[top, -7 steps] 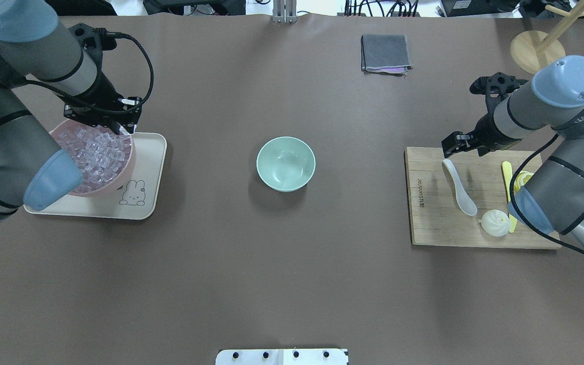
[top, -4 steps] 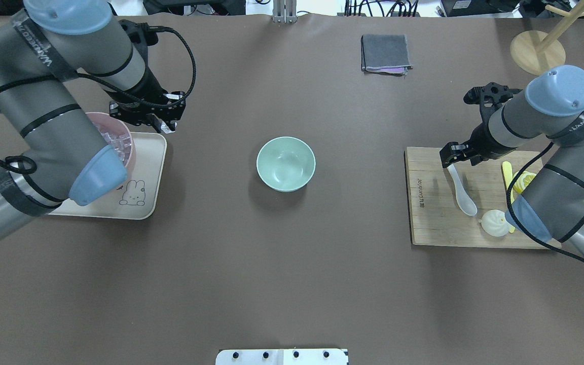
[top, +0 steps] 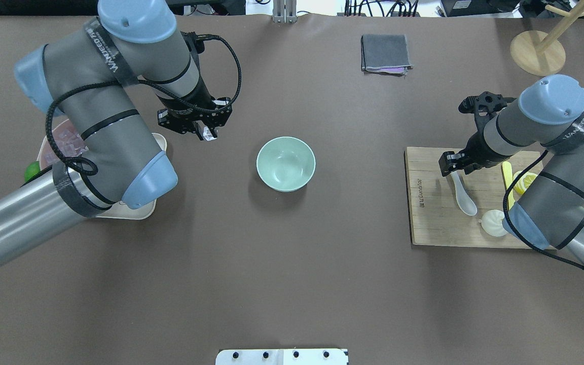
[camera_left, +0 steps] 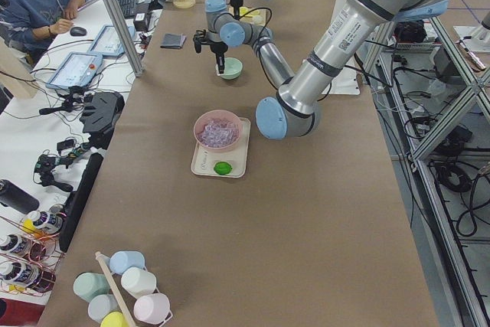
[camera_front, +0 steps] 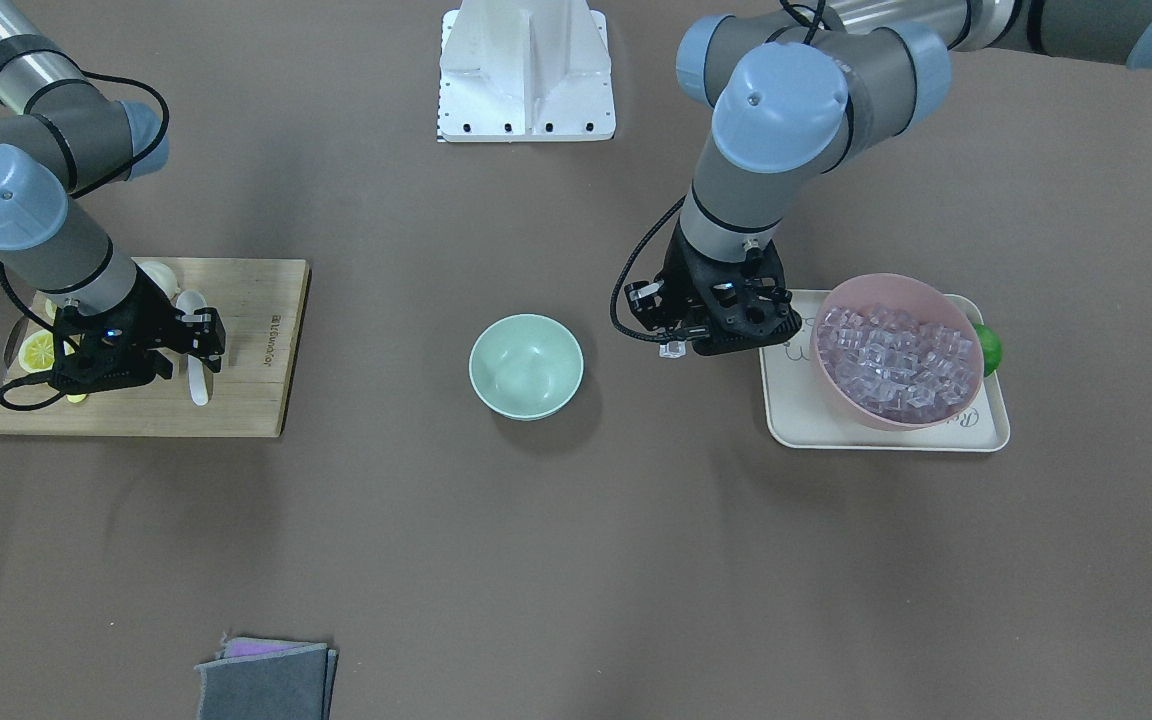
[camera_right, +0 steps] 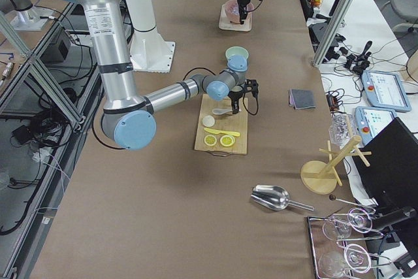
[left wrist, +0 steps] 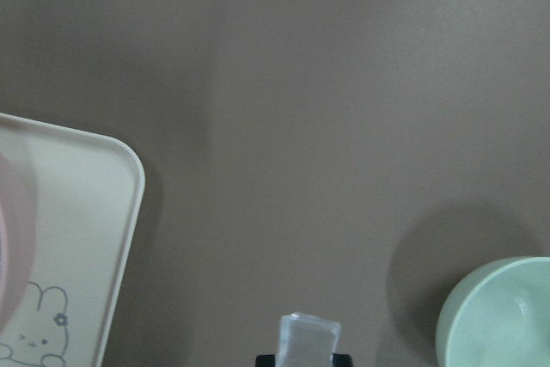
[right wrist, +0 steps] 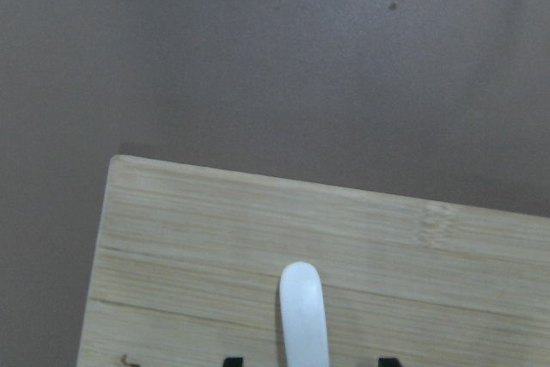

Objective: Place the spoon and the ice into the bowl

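The mint-green bowl [top: 286,163] stands alone at the table's middle and also shows in the front view [camera_front: 526,365]. My left gripper [top: 206,133] is shut on a clear ice cube [camera_front: 674,349], held above the table between the tray and the bowl. The cube shows at the bottom of the left wrist view [left wrist: 308,341], with the bowl [left wrist: 503,315] to its right. The white spoon [top: 463,195] lies on the wooden board [top: 431,203]. My right gripper [top: 450,168] is open, low over the handle end [right wrist: 302,315], one finger on each side.
A pink bowl [camera_front: 898,350] full of ice cubes sits on a cream tray [camera_front: 786,420] with a lime [camera_front: 988,348]. On the board are a garlic bulb, a yellow knife [top: 506,175] and lemon slices [top: 525,180]. A grey cloth [top: 385,53] lies far back.
My left gripper left the pink bowl and moved right toward the mint bowl with an ice cube. My right gripper moved down the board over the spoon's handle.
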`<state>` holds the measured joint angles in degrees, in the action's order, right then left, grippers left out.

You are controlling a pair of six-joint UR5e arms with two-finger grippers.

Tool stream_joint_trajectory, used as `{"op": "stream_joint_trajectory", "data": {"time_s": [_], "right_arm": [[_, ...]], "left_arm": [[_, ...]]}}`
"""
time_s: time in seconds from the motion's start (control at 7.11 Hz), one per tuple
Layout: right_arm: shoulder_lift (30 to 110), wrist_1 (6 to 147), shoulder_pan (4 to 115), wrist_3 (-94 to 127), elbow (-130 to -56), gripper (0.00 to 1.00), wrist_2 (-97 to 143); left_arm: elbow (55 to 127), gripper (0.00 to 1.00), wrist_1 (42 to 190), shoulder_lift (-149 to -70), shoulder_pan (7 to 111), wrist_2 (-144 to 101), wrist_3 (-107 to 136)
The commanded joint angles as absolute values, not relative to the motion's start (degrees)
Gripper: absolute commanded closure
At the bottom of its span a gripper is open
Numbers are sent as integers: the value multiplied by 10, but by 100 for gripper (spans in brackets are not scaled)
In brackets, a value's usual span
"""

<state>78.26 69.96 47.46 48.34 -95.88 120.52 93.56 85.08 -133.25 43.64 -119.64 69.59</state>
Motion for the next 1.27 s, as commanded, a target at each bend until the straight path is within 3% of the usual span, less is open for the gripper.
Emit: {"op": "stream_joint_trajectory", "data": {"time_s": [0.0,0.14,0.28,0.56,0.7,1.12], "right_arm": [[793,700,473,483,-968,54,1208],[796,700,473,483,-971,80,1214],[797,700,471,483,-971,95,1215],[795,700,461,483,-969,95,1214],[795,700,461,483,-969,100,1215],[788,705,475,483,-977,100,1251]], "left_arm": [[892,100,895,-1355,423,-1196,724],[889,100,896,-1364,419,-1196,727],[885,100,896,-1363,405,-1191,738],[878,100,899,-1380,403,-1183,747],[866,100,901,-1389,392,-1182,749],[816,100,997,-1392,368,-1179,773]]}}
